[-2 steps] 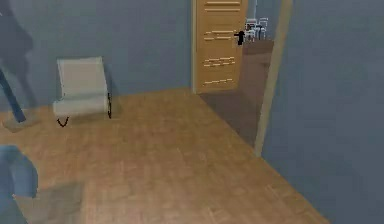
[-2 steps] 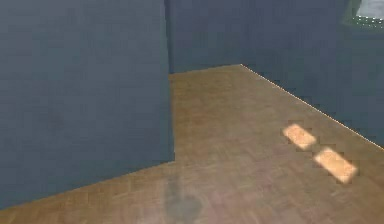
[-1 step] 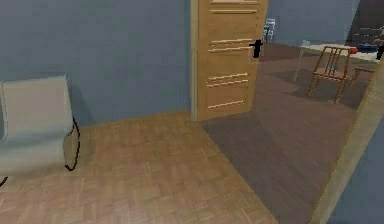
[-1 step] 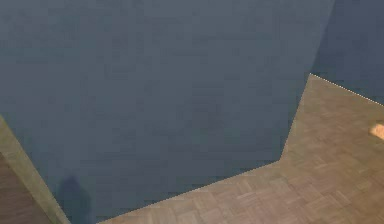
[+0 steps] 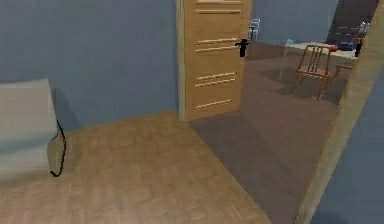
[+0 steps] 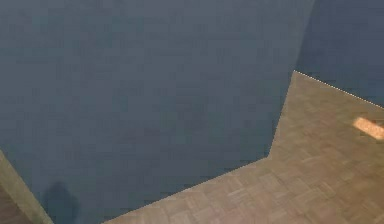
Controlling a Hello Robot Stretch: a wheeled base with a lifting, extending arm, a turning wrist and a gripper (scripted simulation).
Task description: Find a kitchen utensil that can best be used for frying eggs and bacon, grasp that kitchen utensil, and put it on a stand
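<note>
Forward view: a wooden door (image 5: 213, 60) is being shown at twelve o'clock, a wooden chair (image 5: 314, 68) at two, a grey seat (image 5: 22, 125) at nine. The pincer's state and the frying utensil's whereabouts cannot be told.

A: Ahead?
B: Wooden door (image 5: 213, 60) stands open; dark floor (image 5: 250, 140) runs past its right. Chair (image 5: 315, 70) and surface (image 5: 343, 57) farther in. Grey seat (image 5: 22, 125) at forward view's left.
A: Arm side?
B: Blue wall (image 6: 150, 90) close. Bare floor (image 6: 310, 170) at its right.
</note>
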